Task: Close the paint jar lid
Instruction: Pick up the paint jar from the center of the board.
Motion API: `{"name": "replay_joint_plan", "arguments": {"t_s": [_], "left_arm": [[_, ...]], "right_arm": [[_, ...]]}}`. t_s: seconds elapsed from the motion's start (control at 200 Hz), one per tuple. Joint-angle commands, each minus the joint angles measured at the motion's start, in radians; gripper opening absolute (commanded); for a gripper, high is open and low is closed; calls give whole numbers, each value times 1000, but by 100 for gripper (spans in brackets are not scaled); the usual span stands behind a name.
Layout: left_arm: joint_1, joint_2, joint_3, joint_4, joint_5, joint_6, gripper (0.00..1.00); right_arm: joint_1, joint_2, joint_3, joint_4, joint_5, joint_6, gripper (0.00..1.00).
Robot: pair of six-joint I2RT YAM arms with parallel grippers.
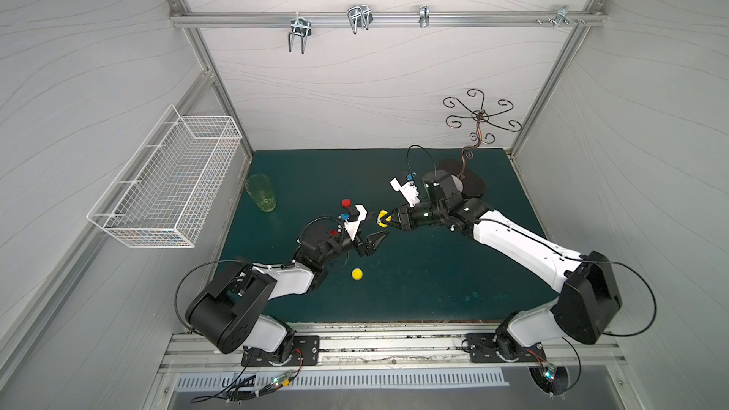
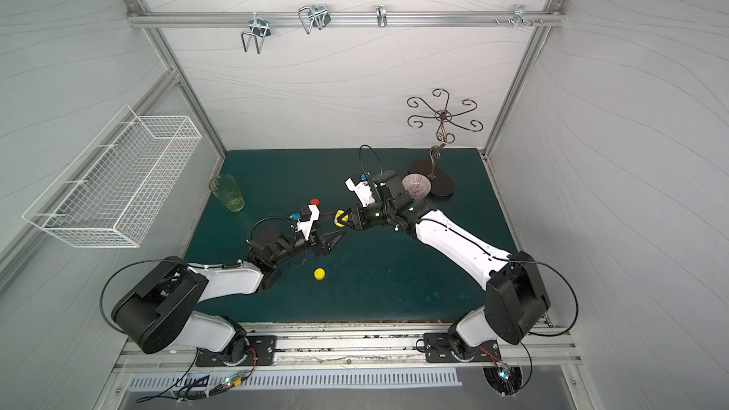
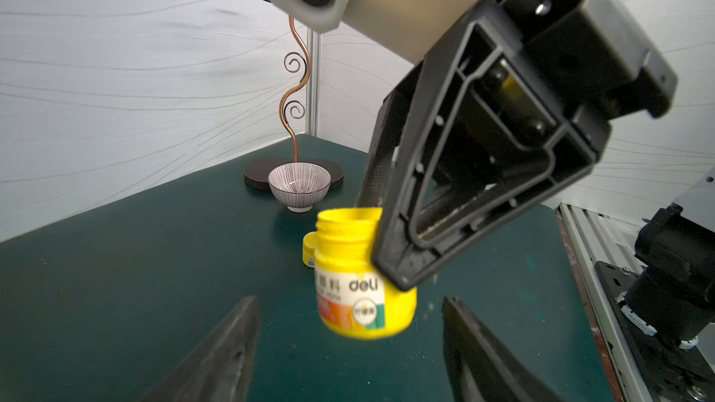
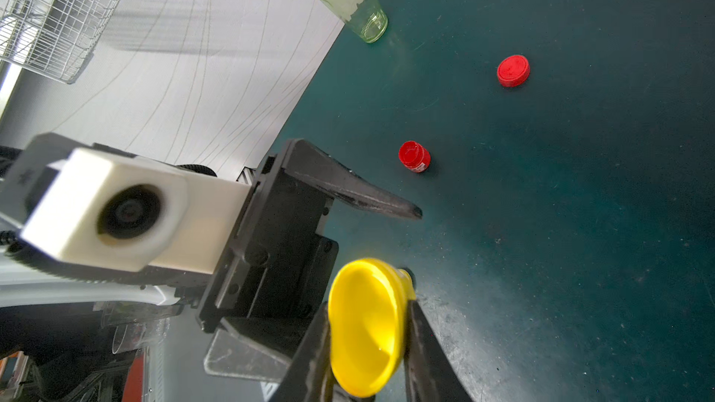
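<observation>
Far left, at the mat's (image 1: 434,289) 10 o'clock, a green glass (image 1: 261,193) stands by the wall, out of my way. Toward centre a red lid (image 4: 513,70) lies flat with a small red jar (image 4: 414,156) near it; both stay clear of the job. My left gripper (image 2: 339,224) sits just left of mat centre, pointing toward 2 o'clock, jaws parted with nothing between them. The yellow lid (image 1: 357,274) lies loose on the mat at 5 o'clock from that gripper, well apart from the jar. At centre, my right gripper (image 1: 387,219) is clamped on the yellow paint jar (image 3: 360,303), one finger lying along its shoulder right beside the threaded neck. The jar's mouth is open and it leans; I cannot tell whether its base touches the mat. It sits just ahead of my left fingertips, label toward them. Beyond, at 1 o'clock, a striped bowl (image 3: 299,185) stands in front of the copper stand's base (image 3: 253,174). My reading is that the left is lining up to take the jar's body. To do it well, I should set both pads square on the label band, below the right's finger and touching neither it nor the threads. The mouth should be level before the right lets go, since a leaning jar could spill or slip. The lid's skirt needs the neck free, and it should land flat before any turn or it may cross-thread.
</observation>
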Motion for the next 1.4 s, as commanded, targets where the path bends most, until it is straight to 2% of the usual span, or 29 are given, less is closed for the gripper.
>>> {"name": "replay_joint_plan", "arguments": {"t_s": [0.0, 0.29, 0.62, 0.83, 1.071, 1.271, 1.396], "left_arm": [[-9, -21, 25, 57, -17, 36, 73], [-18, -26, 34, 25, -7, 39, 60], [-21, -37, 39, 10, -13, 44, 59], [-21, -41, 45, -14, -9, 46, 47], [-21, -44, 48, -34, -6, 44, 48], [-21, -57, 43, -27, -21, 46, 37], [-21, -66, 42, -13, -23, 39, 35]], "right_arm": [[10, 4, -12, 24, -13, 25, 27], [14, 7, -14, 33, -14, 35, 27], [28, 28, -19, 41, -24, 40, 27], [32, 30, -14, 46, -18, 40, 27], [31, 30, -11, 53, -16, 49, 27], [34, 36, -11, 50, -25, 49, 26], [42, 36, -13, 46, -27, 44, 26]]}}
